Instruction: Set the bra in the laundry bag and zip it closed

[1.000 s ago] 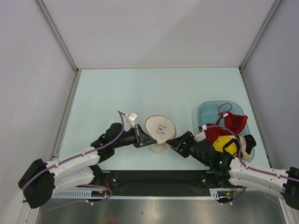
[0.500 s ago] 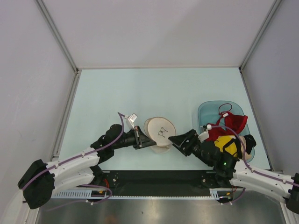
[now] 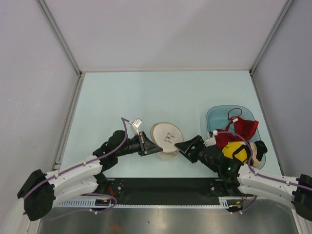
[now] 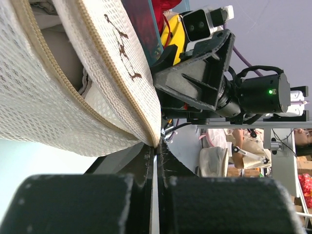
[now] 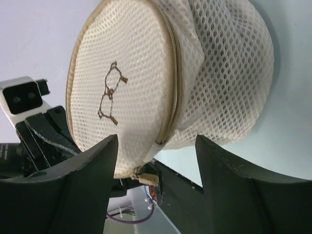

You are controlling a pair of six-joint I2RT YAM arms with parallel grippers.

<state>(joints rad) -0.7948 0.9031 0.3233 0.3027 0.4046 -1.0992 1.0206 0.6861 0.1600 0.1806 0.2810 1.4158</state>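
The laundry bag (image 3: pixel 166 138), round cream mesh with a dark logo, lies between my arms. Its upper half is tilted up. My left gripper (image 3: pixel 155 148) is shut on the bag's zip rim (image 4: pixel 155 139). In the left wrist view, grey-brown fabric of the bra (image 4: pixel 61 51) shows inside the gap between the two halves of the laundry bag (image 4: pixel 58 112). My right gripper (image 3: pixel 178 145) is open at the bag's right side. Seen from the right wrist, the right gripper (image 5: pixel 156 140) straddles the lower edge of the laundry bag (image 5: pixel 146 73) without touching it. A cream zip pull (image 5: pixel 146 178) hangs there.
A translucent teal basket (image 3: pixel 215 116) stands at the right, holding a red bra (image 3: pixel 242 128) and a yellow-and-black garment (image 3: pixel 235 150). Enclosure walls ring the table (image 3: pixel 146 97). A black strip (image 3: pixel 161 186) runs along the near edge.
The right gripper rose a little beside the bag and settled back. The left gripper kept its hold on the rim, and the bag barely shifted.
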